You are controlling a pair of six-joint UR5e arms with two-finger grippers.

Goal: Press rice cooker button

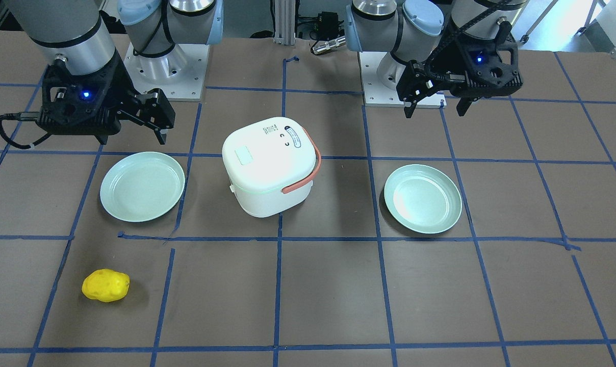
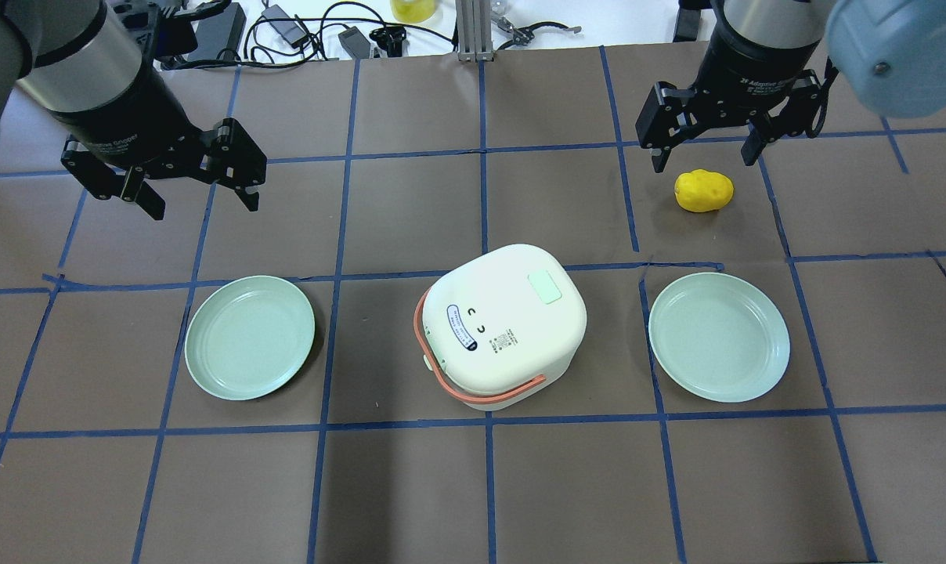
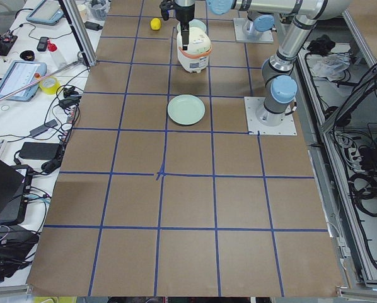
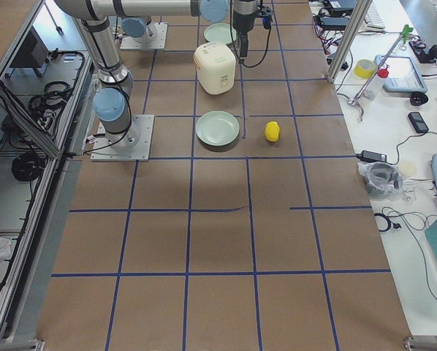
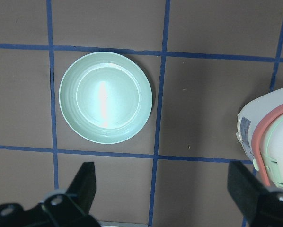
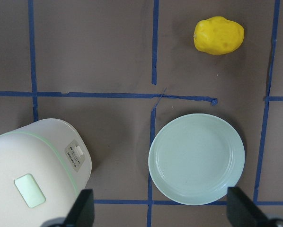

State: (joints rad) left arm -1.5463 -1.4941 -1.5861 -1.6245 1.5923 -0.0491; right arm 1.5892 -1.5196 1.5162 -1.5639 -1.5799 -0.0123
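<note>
Rice cooker [image 2: 512, 325] seemingly apart from right gripper [image 2: 705, 159].

From my screens I see a brown paper-covered table [image 2: 410, 486] marked into squares by blue tape lines [image 2: 489, 486]. A pale green round plate [image 2: 250, 337] lies flat on the robot's left side. A second pale green plate [image 2: 720, 337] lies flat on its right side, well apart from the first. A lumpy yellow potato-shaped object [image 2: 703, 190] sits in the square beyond the second plate, not touching it. Black cables and power adapters [image 2: 301, 23] clutter the white bench past the table's far edge.
</note>
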